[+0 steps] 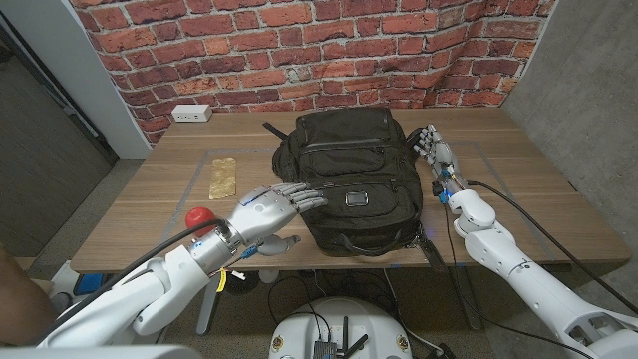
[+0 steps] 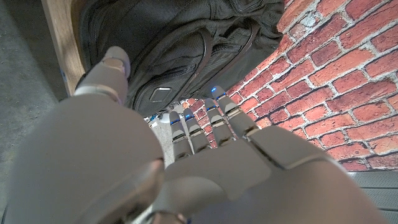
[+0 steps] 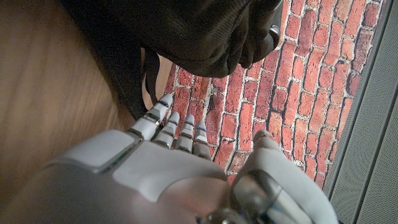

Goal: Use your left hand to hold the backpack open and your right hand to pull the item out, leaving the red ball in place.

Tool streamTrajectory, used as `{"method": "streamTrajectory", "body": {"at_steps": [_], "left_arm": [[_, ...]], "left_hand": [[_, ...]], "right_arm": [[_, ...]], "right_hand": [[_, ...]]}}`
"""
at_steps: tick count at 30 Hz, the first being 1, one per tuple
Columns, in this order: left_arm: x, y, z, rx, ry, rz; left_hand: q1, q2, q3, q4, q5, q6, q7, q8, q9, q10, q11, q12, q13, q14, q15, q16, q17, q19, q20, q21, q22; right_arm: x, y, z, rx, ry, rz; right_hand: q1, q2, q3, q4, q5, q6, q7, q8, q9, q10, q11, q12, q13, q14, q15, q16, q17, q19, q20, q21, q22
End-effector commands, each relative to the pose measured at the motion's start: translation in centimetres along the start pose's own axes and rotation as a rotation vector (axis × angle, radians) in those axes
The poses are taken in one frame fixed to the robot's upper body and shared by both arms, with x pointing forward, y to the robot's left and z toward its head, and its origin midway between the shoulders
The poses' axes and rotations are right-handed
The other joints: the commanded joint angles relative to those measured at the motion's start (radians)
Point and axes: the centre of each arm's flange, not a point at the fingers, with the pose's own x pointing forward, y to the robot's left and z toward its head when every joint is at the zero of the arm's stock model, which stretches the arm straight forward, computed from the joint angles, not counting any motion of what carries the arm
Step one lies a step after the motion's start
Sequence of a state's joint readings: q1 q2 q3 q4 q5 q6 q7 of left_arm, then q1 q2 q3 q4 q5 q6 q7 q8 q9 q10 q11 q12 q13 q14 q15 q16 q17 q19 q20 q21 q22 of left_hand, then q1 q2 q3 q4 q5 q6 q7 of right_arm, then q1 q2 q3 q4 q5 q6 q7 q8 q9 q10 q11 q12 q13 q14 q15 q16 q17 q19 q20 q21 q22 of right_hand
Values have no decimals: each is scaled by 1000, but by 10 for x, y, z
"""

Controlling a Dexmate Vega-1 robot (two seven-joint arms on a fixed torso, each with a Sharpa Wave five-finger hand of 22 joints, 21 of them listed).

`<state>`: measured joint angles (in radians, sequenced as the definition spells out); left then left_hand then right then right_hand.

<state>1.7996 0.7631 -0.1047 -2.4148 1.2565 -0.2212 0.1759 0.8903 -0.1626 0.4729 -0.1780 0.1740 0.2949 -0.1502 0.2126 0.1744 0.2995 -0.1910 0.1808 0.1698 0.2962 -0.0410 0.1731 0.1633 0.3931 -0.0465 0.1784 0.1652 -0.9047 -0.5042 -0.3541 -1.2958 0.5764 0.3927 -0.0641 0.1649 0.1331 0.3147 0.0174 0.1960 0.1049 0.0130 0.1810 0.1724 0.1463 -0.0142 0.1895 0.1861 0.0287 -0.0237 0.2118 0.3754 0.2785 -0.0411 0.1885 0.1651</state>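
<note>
Right now the black backpack (image 1: 349,179) is lying in the middle of the wooden table (image 1: 159,214), its top pointing toward six o'clock and its handle hanging at the six o'clock edge. Its zippers are looking closed from the head view.

At about eight o'clock from the backpack, the left hand (image 1: 267,211) is hovering with its fingers (image 1: 304,196) stretched out straight and slightly apart, the tips reaching over the bag's left edge near the front pocket. It is holding nothing; whether the fingertips are touching the fabric I cannot tell.

At about two o'clock from the backpack, the right hand (image 1: 436,152) is standing just beside the bag's right side, fingers extended and spread, gripping nothing. In the right wrist view its fingers (image 3: 168,127) are pointing past the bag's dark side toward the brick wall (image 3: 249,106).

At nine o'clock, well apart from the bag, a gold packet (image 1: 222,178) is lying flat. Nearer the front edge, at about eight o'clock, a red ball (image 1: 199,216) is sitting beside the left forearm. At eleven o'clock, a white power strip (image 1: 190,114) is resting near the wall.
</note>
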Motion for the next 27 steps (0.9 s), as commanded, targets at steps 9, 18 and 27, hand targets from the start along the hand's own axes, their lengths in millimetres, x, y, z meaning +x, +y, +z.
{"method": "streamTrajectory", "body": {"at_steps": [9, 18, 27], "left_arm": [[3, -21, 15, 50, 66, 64], [7, -32, 22, 40, 76, 95], [13, -39, 26, 39, 91, 121]], "left_hand": [[33, 6, -16, 2, 3, 31, 1, 8, 3, 22, -1, 10, 5, 22, -171, 5, 2, 19, -165, 11, 3], [49, 14, -23, 3, 1, 46, 0, 12, 4, 36, 2, 12, 5, 33, -171, 6, 2, 27, -164, 12, 2], [62, 24, -30, 6, 2, 64, 2, 15, 4, 50, 3, 13, 5, 45, -172, 7, 3, 37, -164, 13, 2]], "right_arm": [[1, -3, -3, 15, -12, -3], [-1, -7, -2, 15, -18, -3], [-5, -8, -2, 17, -20, -5]], "right_hand": [[-2, 21, 9, -2, -1, -3, -2, 5, 3, 4, 1, 3, 2, 5, -3, 9, 3, 8, -2, 0, 2], [-3, 21, 10, -2, -1, -2, -2, 5, 3, 5, 1, 3, 2, 5, -3, 10, 3, 8, -2, 0, 2], [-5, 21, 11, -3, -1, -2, -1, 5, 3, 5, 1, 3, 2, 4, -3, 11, 2, 9, -2, 0, 2]]}}
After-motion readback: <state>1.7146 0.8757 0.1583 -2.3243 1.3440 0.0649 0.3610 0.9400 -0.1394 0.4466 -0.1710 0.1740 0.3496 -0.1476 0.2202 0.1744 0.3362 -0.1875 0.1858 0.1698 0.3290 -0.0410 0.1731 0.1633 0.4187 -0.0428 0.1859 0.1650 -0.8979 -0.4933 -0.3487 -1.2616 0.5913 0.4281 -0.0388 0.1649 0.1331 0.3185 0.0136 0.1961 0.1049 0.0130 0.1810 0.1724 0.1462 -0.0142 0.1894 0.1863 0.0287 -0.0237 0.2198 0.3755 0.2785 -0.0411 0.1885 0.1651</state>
